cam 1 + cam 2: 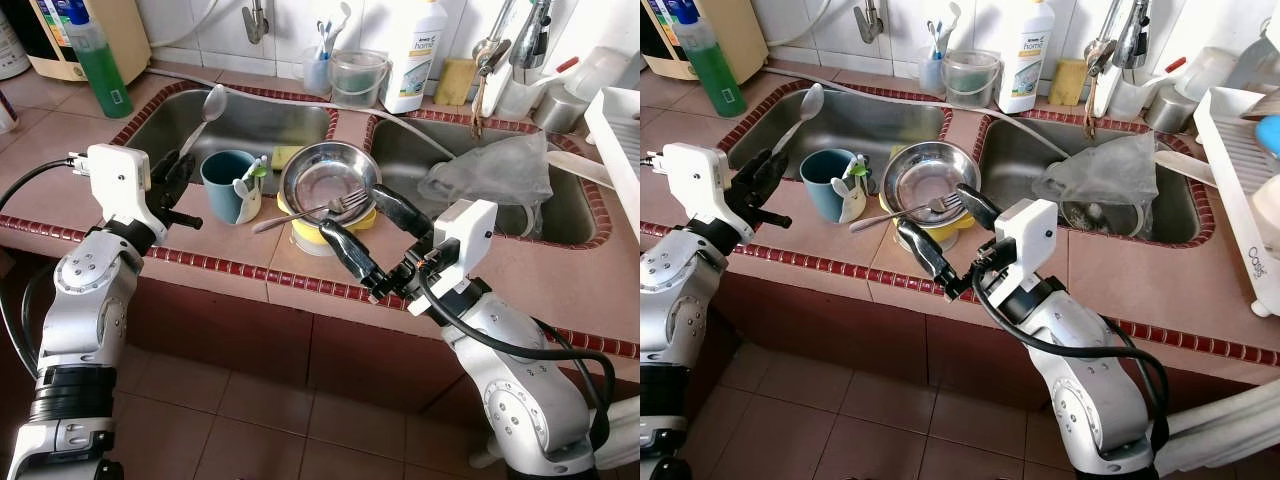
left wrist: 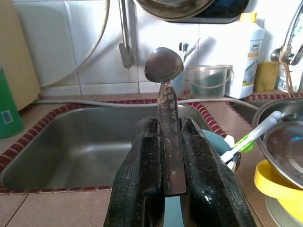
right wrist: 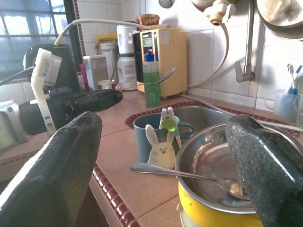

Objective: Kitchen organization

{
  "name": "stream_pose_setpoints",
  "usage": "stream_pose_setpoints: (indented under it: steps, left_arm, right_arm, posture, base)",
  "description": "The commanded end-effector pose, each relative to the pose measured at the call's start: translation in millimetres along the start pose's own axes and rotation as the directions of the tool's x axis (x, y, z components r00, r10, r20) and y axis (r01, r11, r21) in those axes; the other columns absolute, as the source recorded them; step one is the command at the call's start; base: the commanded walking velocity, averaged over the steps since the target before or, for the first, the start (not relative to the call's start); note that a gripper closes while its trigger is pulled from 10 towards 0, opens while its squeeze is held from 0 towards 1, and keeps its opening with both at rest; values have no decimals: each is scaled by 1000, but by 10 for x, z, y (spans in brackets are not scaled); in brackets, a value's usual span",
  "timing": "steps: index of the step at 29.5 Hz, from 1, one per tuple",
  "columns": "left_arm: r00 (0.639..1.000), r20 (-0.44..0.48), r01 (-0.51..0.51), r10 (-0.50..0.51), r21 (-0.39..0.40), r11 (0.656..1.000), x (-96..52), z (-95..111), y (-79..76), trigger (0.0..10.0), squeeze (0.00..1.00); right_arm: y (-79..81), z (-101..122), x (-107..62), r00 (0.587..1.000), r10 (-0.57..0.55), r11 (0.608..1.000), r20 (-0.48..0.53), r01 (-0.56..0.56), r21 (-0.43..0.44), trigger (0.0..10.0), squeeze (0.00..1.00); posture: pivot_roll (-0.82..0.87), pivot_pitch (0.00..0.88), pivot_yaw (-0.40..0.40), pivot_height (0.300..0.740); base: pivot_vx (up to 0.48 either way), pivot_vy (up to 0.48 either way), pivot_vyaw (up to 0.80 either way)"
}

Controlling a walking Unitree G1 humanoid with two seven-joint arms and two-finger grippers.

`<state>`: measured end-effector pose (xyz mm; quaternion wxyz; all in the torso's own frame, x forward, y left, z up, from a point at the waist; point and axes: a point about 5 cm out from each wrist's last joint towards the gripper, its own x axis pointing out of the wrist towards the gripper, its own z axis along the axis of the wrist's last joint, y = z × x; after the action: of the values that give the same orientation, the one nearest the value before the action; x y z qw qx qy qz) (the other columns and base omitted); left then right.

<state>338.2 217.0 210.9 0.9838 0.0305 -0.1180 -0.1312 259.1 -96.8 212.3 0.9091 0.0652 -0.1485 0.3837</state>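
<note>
Nearest me, right gripper (image 1: 362, 234) hangs spread wide before the steel bowl (image 1: 328, 178) with its fork (image 1: 300, 212) untouched, while my left gripper (image 1: 176, 186) clamps a spoon (image 1: 205, 112), unplaced, left of the blue cup (image 1: 226, 180).

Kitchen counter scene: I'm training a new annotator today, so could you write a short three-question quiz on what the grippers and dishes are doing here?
1. True or false: the left gripper is shut on the spoon.
2. The fork rests with its tines in: A) the teal mug, B) the steel bowl, C) the left sink.
3. Fill in: the right gripper has its fingers ____ beside the steel bowl.

Key: 1 true; 2 B; 3 open.
</note>
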Motion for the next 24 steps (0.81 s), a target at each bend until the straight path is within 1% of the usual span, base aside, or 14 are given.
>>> stream_pose_setpoints:
  steps: [1,15,24]
  left_arm:
    - [1000,27,-8,8,12,1000,24,80,50,10000,0]
    - [998,45,-32,32,-2,999,27,105,112,10000,0]
    - [998,52,-40,41,-5,999,29,106,126,10000,0]
  right_arm:
    - [4,33,-2,1000,2,1000,15,-2,-1,10000,0]
    - [21,56,-3,1000,18,1000,19,-18,2,10000,0]
    - [31,59,-6,999,31,1000,16,-31,5,10000,0]
  posture:
    - [-48,121,12,740]
    - [-50,120,7,740]
    - [-48,114,3,740]
  base:
    - [0,0,0]
    - [0,0,0]
    - [308,0,0]
